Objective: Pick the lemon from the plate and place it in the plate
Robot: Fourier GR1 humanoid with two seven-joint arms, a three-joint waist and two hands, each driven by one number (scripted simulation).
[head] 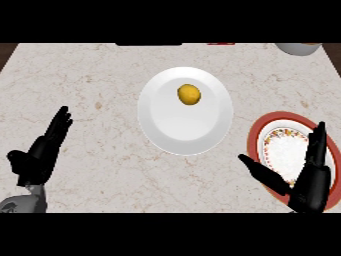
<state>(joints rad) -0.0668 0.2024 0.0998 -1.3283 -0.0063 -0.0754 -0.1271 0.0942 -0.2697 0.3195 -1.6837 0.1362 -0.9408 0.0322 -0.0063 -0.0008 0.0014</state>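
Holding nothing, our right hand (pixel 309 172) stands over the red-rimmed plate (pixel 265 125) at the near right, fingers straight and thumb spread wide to the left. Our left hand (pixel 44 150) rests at the near left, also unbent and bare. Farther out, the lemon (pixel 189 94) lies on the white plate (pixel 165 125) in the middle of the counter (pixel 92 85), toward that plate's far side and well apart from both hands. We judge this fits two stages: the lemon waiting to go across to the red-rimmed plate, or already set down on the white one with the hand drawn away. Which plate is the goal we cannot tell, so we name no move.
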